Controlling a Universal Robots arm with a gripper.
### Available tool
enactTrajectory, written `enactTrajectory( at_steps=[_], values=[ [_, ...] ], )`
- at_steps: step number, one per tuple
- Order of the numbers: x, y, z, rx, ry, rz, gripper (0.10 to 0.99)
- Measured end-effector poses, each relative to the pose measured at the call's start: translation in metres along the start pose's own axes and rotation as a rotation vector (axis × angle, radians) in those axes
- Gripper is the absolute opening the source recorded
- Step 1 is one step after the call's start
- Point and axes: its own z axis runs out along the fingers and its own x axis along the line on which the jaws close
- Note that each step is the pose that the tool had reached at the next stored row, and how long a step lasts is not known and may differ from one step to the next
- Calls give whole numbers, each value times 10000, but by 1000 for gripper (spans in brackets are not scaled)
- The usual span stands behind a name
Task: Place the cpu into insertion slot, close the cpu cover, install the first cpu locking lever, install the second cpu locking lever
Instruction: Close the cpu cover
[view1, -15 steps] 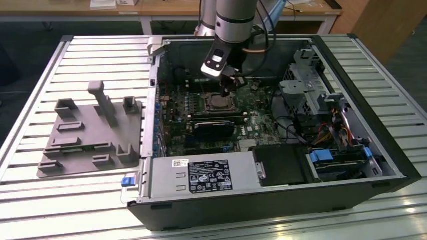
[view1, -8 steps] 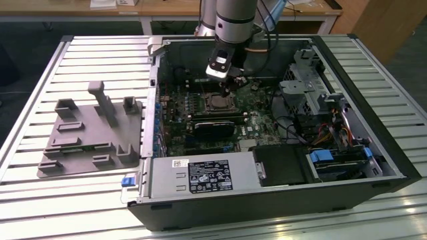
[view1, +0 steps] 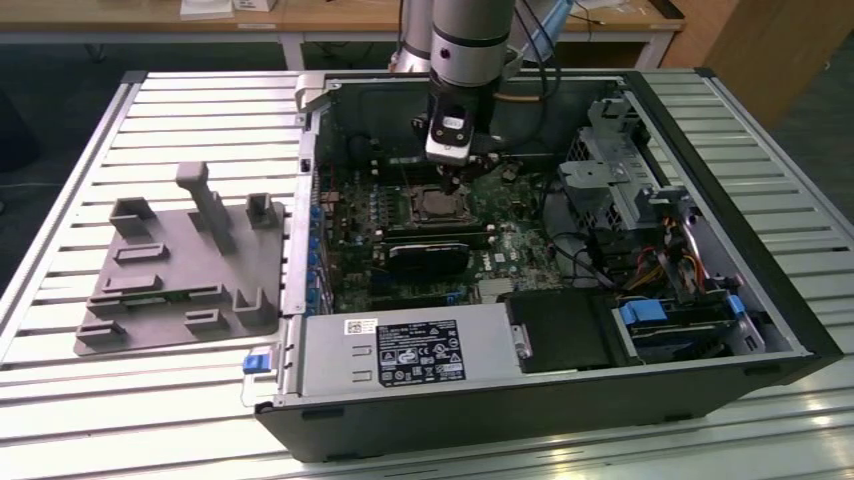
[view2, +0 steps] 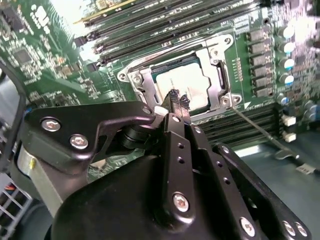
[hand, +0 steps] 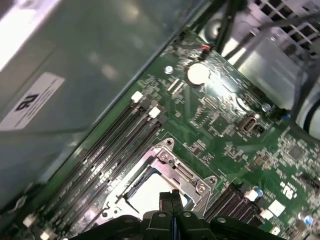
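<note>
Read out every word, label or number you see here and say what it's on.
Black label on the power supply: print too small to read.
White sticker on the case wall: mark not legible.
White print on the motherboard: too small to read.

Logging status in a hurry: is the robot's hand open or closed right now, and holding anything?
Hand: closed, nothing seen in it, over the flat square silver-grey cpu.

The dull silver-grey chip (view2: 192, 80) lies flat in the black-rimmed socket (hand: 131, 181), with the thin silvery cover (view2: 141, 80) down around it.
</note>
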Motion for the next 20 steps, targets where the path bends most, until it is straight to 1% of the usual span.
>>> enactTrajectory(
  at_steps=[8, 13, 17, 20],
  values=[
    [0, 0, 0, -3, 6, -1439, 102],
    [0, 0, 0, -25, 15, -2261, 102],
    [0, 0, 1, -69, 38, -2850, 102],
    [0, 0, 1, -149, 90, -3219, 102]
  ],
)
